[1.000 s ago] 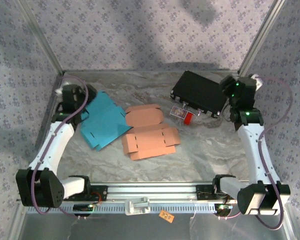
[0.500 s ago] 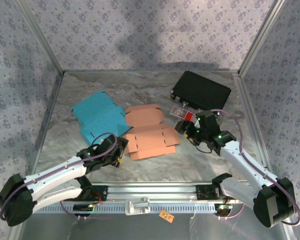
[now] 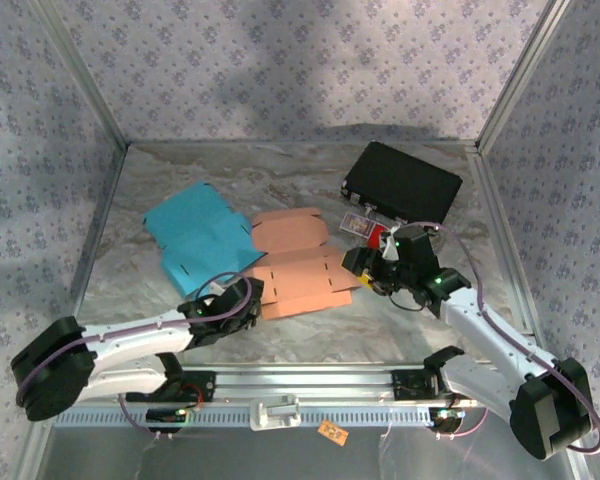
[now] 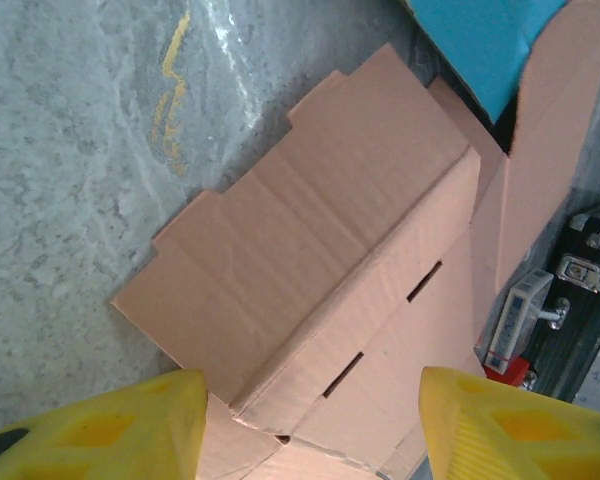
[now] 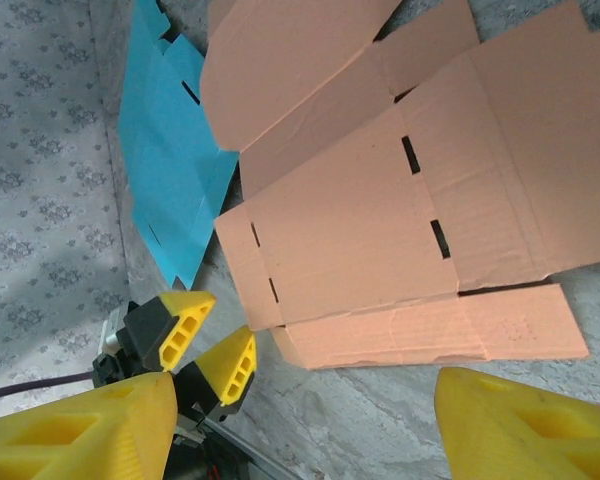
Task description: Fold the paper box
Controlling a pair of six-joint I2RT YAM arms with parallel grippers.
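Inspecting the left gripper (image 4: 310, 400) first: my two yellow fingers (image 4: 130, 430) stand apart, with nothing clamped. The box (image 3: 300, 270) is an unfolded salmon cardboard blank lying flat on the worktop (image 3: 420, 320). One of its corners sits between these fingers, at their tips. I cannot tell whether either finger touches the card. Ahead of this gripper the blank runs away in creased panels, with two slots cut along one fold. Past its far end, ahead and to the right, a blue sheet (image 4: 490, 40) lies flat with its edge against one of the box's flaps.

Right gripper (image 3: 365, 265): fingers apart and empty. From above, it sits at the side of the box opposite my left gripper, with the blank between the two. Through the right wrist camera the box lies ahead of the fingertips, and a long narrow flap is the part nearest to them. Further slots show along the folds. My left gripper shows to the left of that flap, just beside the near corner of the blank, its fingers spread. The blue sheet lies farther off on that same side.

A black case (image 3: 402, 182) sits near the right gripper, toward the back wall. A small white-and-red item (image 3: 365, 228) lies between the case and the gripper.
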